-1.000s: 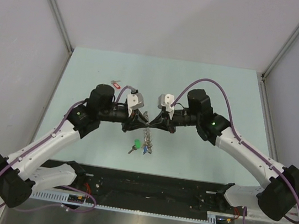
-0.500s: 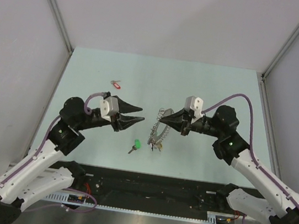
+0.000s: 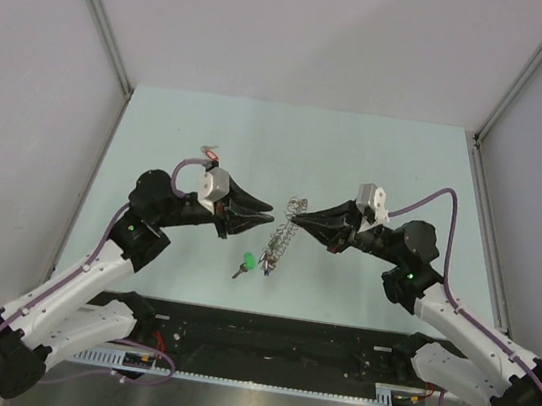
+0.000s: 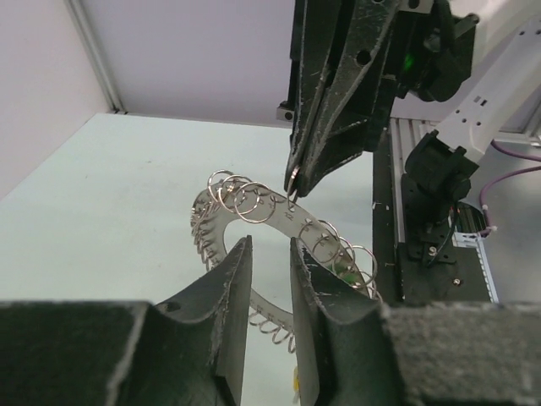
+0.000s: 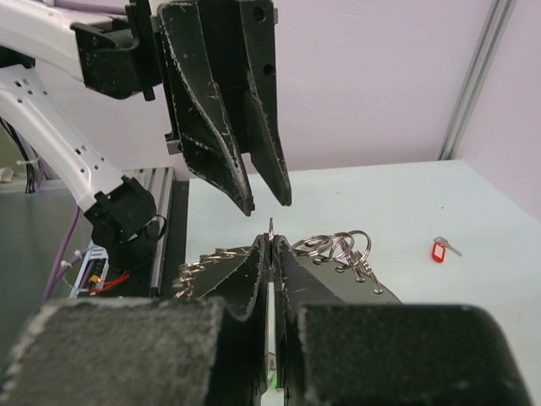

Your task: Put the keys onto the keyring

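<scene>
The keyring (image 3: pixel 286 227) is a flat silvery hoop edged with several small split rings. It stands tilted at mid-table, with a cluster of small tagged keys (image 3: pixel 266 263) hanging at its lower end. My right gripper (image 3: pixel 299 221) is shut on one small ring at its top edge, as the right wrist view (image 5: pixel 270 233) shows. My left gripper (image 3: pixel 267 214) is open and empty, just left of the hoop. In the left wrist view the hoop (image 4: pixel 283 218) lies just past its fingertips (image 4: pixel 241 254). A green-tagged key (image 3: pixel 248 261) lies on the table. A red-tagged key (image 3: pixel 210 153) lies far left. No black-tagged key shows.
The pale green table (image 3: pixel 407 172) ends at grey walls on three sides. A black rail (image 3: pixel 262 338) with the arm bases runs along the near edge. The red-tagged key also shows in the right wrist view (image 5: pixel 439 249).
My left gripper has moved up, close to the keyring, still open. The right gripper has kept its hold and shifted slightly; the hoop now stands more edge-on.
</scene>
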You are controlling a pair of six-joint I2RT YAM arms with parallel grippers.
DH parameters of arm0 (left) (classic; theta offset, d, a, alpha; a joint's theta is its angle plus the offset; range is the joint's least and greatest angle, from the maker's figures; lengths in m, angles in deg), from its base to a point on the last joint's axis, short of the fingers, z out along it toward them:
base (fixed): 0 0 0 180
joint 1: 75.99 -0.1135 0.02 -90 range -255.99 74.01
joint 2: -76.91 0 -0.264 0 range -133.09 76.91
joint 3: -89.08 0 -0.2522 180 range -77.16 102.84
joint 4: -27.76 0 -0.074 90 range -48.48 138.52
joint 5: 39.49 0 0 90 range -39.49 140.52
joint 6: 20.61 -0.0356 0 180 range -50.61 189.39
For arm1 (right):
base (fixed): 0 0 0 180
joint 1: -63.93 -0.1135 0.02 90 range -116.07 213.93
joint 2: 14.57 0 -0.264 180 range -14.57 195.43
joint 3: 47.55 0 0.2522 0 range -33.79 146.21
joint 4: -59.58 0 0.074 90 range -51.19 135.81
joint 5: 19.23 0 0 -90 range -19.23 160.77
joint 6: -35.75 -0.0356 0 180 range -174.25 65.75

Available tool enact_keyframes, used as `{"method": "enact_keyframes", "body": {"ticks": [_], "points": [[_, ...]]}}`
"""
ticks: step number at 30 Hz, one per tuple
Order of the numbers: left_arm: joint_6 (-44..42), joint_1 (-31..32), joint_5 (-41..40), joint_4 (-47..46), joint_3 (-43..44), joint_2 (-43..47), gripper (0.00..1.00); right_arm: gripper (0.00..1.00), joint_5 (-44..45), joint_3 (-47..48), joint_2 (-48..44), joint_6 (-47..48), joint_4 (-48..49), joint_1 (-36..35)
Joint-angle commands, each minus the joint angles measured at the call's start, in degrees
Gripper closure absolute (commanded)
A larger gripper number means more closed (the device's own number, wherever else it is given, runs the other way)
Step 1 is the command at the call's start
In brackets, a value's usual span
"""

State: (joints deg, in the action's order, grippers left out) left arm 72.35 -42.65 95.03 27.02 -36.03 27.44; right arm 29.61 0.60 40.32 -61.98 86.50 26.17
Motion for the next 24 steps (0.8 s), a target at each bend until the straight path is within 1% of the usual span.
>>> {"method": "enact_keyframes", "body": {"ticks": [1,17,24], "points": [[2.4,-0.12,3.91,-5.27,-0.69,0.08,0.72,1.0,3.02,-0.73,-1.28,-4.22,12.57,-0.47],[4.15,0.93,5.84,-6.68,-0.61,-1.59,0.85,1.0,4.43,-0.99,4.34,-5.63,19.08,-3.2],[4.86,1.02,7.17,-7.21,-0.52,-2.38,0.85,1.0,4.52,-0.99,6.01,-5.81,20.22,-3.55]]}}
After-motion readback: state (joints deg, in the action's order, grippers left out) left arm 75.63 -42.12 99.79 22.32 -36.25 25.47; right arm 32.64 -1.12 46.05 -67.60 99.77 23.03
